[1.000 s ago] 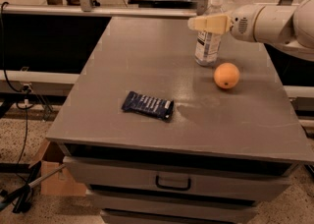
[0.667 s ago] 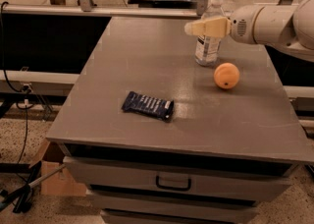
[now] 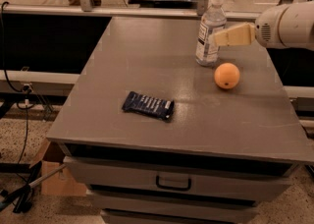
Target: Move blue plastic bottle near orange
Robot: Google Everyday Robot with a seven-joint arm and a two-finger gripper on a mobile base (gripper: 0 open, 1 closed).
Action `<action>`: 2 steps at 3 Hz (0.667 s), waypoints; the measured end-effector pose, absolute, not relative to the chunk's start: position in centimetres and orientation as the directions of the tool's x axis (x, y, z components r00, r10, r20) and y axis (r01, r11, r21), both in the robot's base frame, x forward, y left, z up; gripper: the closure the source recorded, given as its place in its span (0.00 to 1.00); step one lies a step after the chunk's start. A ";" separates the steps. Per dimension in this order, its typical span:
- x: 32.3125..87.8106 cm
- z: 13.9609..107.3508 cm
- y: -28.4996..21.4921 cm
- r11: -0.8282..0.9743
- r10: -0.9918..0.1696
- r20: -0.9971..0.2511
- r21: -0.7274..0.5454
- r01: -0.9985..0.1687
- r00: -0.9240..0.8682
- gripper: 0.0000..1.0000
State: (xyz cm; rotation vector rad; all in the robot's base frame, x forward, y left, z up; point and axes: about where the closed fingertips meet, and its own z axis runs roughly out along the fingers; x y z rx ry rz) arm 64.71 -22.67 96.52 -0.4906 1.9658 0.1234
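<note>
Blue plastic bottle [image 3: 211,30] stands upright on the desk [image 3: 137,56], long axis vertical, white cap uppermost, label around the lower body. The hand [image 3: 219,37] is level with the bottle's mid-height and points horizontally at it, reaching in from the picture's right. Its tip meets the bottle's near side in the view, but actual contact cannot be confirmed. Whether the hand is spread or closed cannot be told, and nothing is seen lifted or carried by it. The orange [image 3: 227,75] rests on the desk below the hand and a little nearer the camera. It is close to the bottle's base but apart from it, with a strip of bare desk between. The bottle sits toward the desk's far edge, and the right edge lies beyond the orange, under the arm. A dark blue snack wrapper [image 3: 148,105] lies flat well away from the hand, toward the front of the desk. Broad bare surface extends on the bottle's side away from the hand and across the front, above a drawer handle [image 3: 173,183].
</note>
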 end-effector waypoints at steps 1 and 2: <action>64.3 96.1 -29.3 0.954 -0.255 -0.890 -0.167 -0.250 -0.378 0.00; 64.1 95.8 -34.7 0.968 -0.249 -0.884 -0.221 -0.116 -0.395 0.00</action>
